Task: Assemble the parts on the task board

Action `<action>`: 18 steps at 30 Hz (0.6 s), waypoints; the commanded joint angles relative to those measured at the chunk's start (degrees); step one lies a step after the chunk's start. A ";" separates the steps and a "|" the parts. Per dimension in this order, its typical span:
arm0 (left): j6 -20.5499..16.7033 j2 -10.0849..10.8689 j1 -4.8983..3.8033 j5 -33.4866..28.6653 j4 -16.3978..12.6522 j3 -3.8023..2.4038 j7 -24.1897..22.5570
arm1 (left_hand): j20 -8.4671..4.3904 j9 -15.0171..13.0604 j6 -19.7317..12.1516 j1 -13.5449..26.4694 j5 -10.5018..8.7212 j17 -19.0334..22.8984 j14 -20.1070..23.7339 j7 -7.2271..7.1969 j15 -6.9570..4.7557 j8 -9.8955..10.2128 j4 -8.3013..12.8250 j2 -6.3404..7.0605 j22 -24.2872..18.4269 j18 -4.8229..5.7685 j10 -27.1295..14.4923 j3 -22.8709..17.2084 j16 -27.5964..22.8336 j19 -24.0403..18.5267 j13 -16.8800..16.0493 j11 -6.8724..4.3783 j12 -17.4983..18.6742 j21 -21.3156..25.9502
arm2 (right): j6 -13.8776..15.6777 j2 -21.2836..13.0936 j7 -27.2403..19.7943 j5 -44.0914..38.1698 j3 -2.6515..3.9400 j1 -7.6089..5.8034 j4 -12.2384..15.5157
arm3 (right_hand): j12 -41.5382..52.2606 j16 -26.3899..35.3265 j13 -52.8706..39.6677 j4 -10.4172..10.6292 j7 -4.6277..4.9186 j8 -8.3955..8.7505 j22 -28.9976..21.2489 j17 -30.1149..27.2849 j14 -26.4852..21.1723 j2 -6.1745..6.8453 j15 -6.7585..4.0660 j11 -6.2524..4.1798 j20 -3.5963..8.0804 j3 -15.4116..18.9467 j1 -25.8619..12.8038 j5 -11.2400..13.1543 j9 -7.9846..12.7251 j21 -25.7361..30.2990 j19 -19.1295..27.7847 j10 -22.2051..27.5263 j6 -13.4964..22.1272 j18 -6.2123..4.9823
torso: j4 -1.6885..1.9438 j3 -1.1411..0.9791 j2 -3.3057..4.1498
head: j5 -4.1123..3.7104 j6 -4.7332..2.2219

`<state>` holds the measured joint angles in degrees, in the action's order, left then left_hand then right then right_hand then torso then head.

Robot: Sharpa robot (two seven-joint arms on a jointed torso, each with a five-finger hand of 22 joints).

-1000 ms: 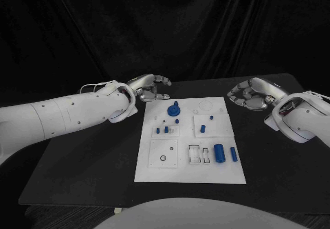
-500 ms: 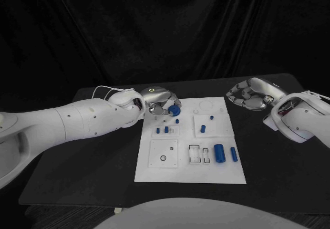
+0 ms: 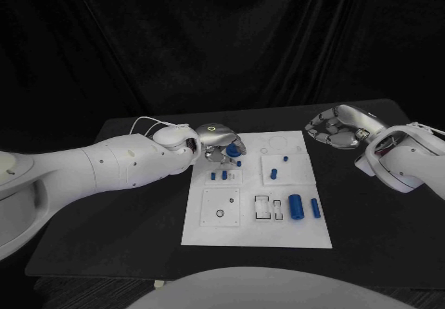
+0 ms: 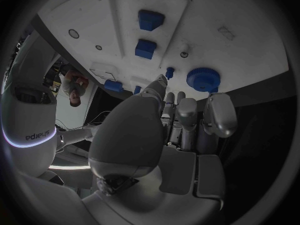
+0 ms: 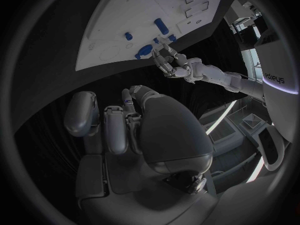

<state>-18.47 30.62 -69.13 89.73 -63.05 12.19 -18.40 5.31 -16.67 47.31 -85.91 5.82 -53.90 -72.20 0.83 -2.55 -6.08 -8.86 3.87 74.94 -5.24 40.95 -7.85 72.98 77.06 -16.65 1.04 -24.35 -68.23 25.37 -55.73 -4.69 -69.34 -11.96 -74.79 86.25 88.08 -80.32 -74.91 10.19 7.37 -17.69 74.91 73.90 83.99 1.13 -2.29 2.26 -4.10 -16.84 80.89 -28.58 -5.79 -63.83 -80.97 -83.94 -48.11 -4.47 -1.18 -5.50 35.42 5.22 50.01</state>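
Leftmost, the left hand (image 3: pixel 218 145) hovers over the far corner of the white rectangular task board (image 3: pixel 255 235), fingers spread around the round blue toothed knob (image 3: pixel 235 150) but, judging by the wrist view, not yet gripping it. Next it likely must close on that knob. Further right, the right hand (image 3: pixel 339 129) waits beside the board, fingers curled, holding nothing.

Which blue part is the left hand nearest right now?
The round blue gear at the board's far left corner; the left hand is right over it, the other blue pieces lie nearer the robot.
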 commanded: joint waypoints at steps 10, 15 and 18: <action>2.20 -0.88 0.58 1.53 0.04 -0.06 -0.22 | -0.12 0.74 0.38 0.25 0.36 -0.08 -0.08 -0.70 0.46 0.92 -0.12 -0.13 8.95 0.61 1.89 -0.54 0.25 0.34 0.18 0.35 -0.22 -0.22 | 0.02 0.00 0.37 -0.08 0.05 0.16 -0.01 | -0.36 0.25 -9.47 -0.20 -0.10 -0.23 7.40 0.02 2.53 -0.16 0.36 0.08 -0.06 -0.13 -0.18 -0.32 -0.07 0.18 0.34 -2.68 -0.47 -0.95 | 0.01 -0.01 -0.02 | 0.01 -0.01; 1.77 -1.63 1.15 1.53 0.85 -0.06 -0.30 | -0.12 1.19 1.13 -0.40 1.42 -0.49 -0.43 -0.42 0.51 0.92 0.02 -0.22 9.08 0.71 3.86 -1.39 0.64 0.63 0.16 0.37 -0.38 -0.73 | -0.02 -0.04 0.36 -0.08 0.05 0.17 0.00 | -0.36 0.25 -9.47 -0.20 -0.10 -0.23 7.40 0.02 2.53 -0.16 0.36 0.08 -0.06 -0.13 -0.18 -0.32 -0.07 0.18 0.34 -2.68 -0.47 -0.95 | 0.00 -0.01 -0.02 | 0.01 -0.01; 1.48 -2.16 1.47 1.53 1.53 -0.06 -0.23 | -0.16 1.58 1.79 -1.20 3.06 -0.69 -0.68 -0.04 0.39 0.91 0.28 -0.17 9.16 0.76 4.96 -2.52 0.89 0.84 0.28 0.25 -0.08 -1.12 | -0.04 -0.09 0.35 -0.08 0.05 0.17 0.05 | -0.36 0.25 -9.47 -0.20 -0.10 -0.23 7.40 0.02 2.53 -0.16 0.36 0.08 -0.06 -0.13 -0.18 -0.32 -0.07 0.18 0.34 -2.68 -0.47 -0.95 | 0.00 -0.01 -0.02 | 0.03 -0.01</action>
<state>-17.03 28.68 -67.83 90.85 -61.76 12.18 -18.32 5.12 -15.16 48.73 -86.65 8.54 -54.53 -72.60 0.82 -2.14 -5.42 -8.68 3.67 74.93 -5.25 45.61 -10.08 73.65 77.64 -16.44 1.20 -24.34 -68.98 25.34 -55.75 -4.72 -69.34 -11.95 -74.76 86.23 88.08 -80.32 -74.90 10.19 7.37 -17.69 74.90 73.90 83.99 1.13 -2.29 2.26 -4.10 -16.84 80.89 -28.58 -5.79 -63.83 -80.97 -83.94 -48.11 -4.47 -1.18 -5.51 35.40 5.23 50.01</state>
